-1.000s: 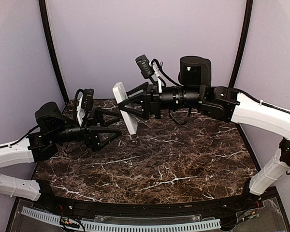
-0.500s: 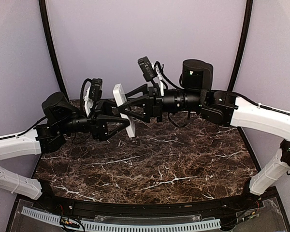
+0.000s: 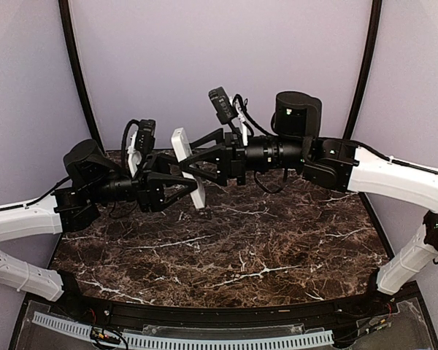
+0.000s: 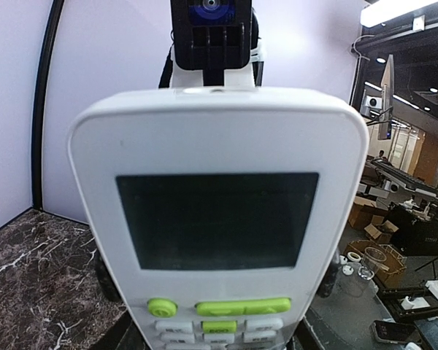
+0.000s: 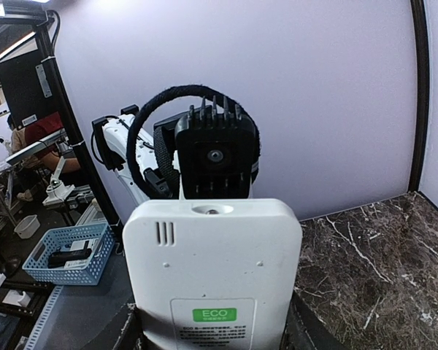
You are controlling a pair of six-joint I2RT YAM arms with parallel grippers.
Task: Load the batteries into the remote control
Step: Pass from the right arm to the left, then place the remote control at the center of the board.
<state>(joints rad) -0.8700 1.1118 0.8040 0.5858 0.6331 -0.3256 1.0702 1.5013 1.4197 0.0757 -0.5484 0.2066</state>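
Remote control (image 3: 187, 166) hangs upright between left gripper (image 3: 192, 188) and right gripper (image 3: 187, 162): no passage there. Room beneath it, above table (image 3: 263, 255). Both arms bar the left and right sides; near side open to approach.

We log the remote control (image 5: 212, 270) upright at lower centre, white back toward us, with vent slots and a green ECO label. Behind its top sits a black camera module (image 5: 215, 157) ringed by a looped cable (image 5: 144, 120). Marbled surface (image 5: 372, 262) at right, blue basket (image 5: 62, 255) far left.
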